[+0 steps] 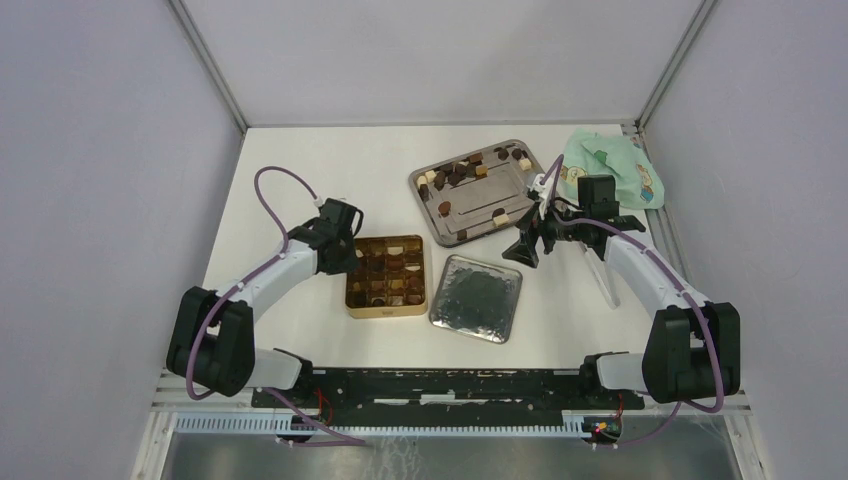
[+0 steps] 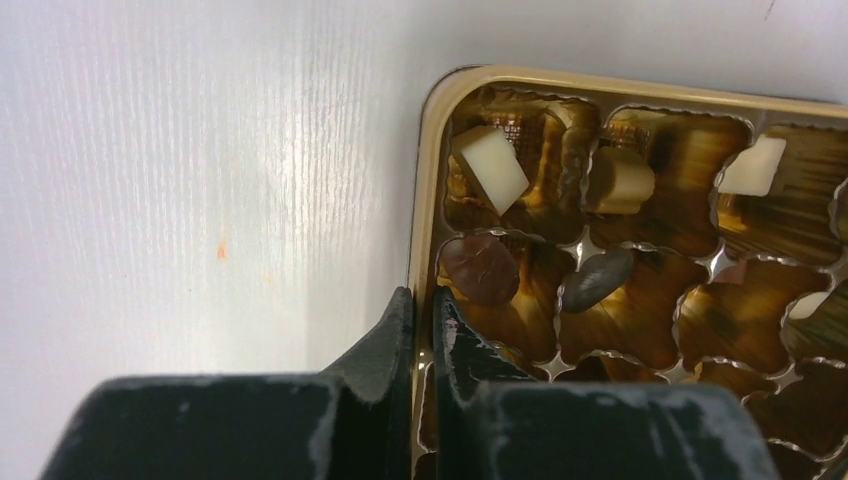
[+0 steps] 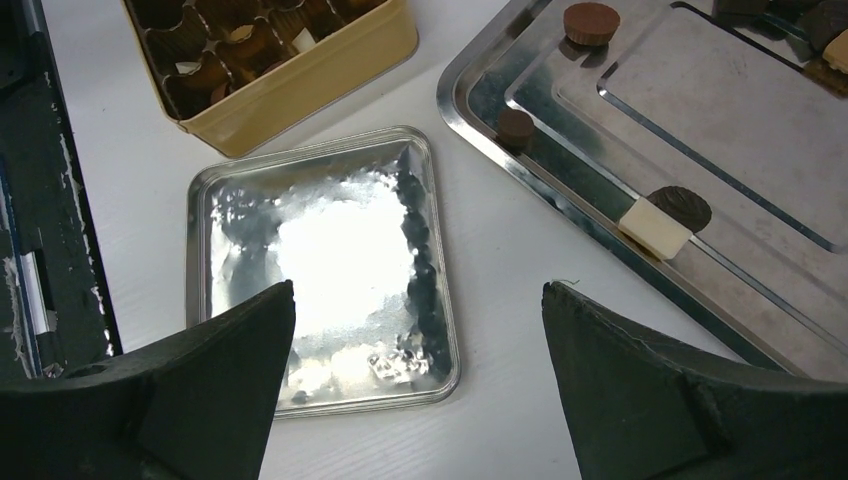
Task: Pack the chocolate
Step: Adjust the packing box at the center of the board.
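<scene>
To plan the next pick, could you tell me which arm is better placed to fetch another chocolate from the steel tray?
Right. The right tool hangs open beside the steel tray, loose chocolate pieces just ahead. The left tool pinches the wall of the gold tin, away from that tray.

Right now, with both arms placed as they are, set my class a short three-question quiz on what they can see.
1. True or false: the right pincer is open and holds nothing.
2. The fingers of the left pincer stand: A) on either side of the gold tin's wall; B) around a single chocolate; C) high above everything.
3. Where do the chocolate pieces not yet packed lie?
Key: 1 true; 2 A; 3 on the silver tray.
</scene>
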{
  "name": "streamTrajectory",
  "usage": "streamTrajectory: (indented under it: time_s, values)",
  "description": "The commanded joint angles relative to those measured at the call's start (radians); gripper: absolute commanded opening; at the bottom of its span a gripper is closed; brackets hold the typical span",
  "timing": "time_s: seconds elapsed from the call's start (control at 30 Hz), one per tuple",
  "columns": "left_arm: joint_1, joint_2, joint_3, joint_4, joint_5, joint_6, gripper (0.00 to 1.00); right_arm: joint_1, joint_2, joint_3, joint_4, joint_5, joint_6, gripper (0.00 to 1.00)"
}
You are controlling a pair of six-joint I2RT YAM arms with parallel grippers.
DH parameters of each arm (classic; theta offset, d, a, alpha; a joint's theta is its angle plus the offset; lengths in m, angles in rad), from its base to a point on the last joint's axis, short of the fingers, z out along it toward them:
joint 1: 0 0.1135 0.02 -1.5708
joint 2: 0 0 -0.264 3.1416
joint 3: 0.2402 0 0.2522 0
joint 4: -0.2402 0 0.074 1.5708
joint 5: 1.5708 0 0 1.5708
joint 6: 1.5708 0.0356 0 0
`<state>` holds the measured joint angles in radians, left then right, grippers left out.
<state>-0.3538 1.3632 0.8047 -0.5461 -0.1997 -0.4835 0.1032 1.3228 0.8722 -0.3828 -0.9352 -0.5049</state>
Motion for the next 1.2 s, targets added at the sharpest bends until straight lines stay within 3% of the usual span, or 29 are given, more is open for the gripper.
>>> streamTrajectory:
  time_s: [0.0, 0.17, 0.47, 0.77, 1.17]
  values:
    - [0.002, 0.014, 0.027, 0.067, -0.009, 0.047, 0.03, 0.006, -0.036, -0.012, 0.016, -0.022, -0.004, 0.98]
    - [0.0, -0.084, -0.002, 0.091, -0.068, 0.084, 0.02, 0.006, -0.035, -0.008, 0.012, -0.028, -0.005, 0.98]
    - [-0.064, -0.44, -0.127, 0.234, -0.161, 0.155, 0.02, 0.007, -0.01, 0.039, -0.029, -0.043, -0.014, 0.98]
    - [-0.158, -0.5, -0.162, 0.284, -0.233, 0.186, 0.02, 0.007, -0.014, 0.05, -0.043, -0.043, -0.021, 0.98]
    - [-0.167, -0.609, -0.197, 0.331, -0.251, 0.202, 0.02, 0.008, -0.01, 0.063, -0.067, -0.043, -0.052, 0.98]
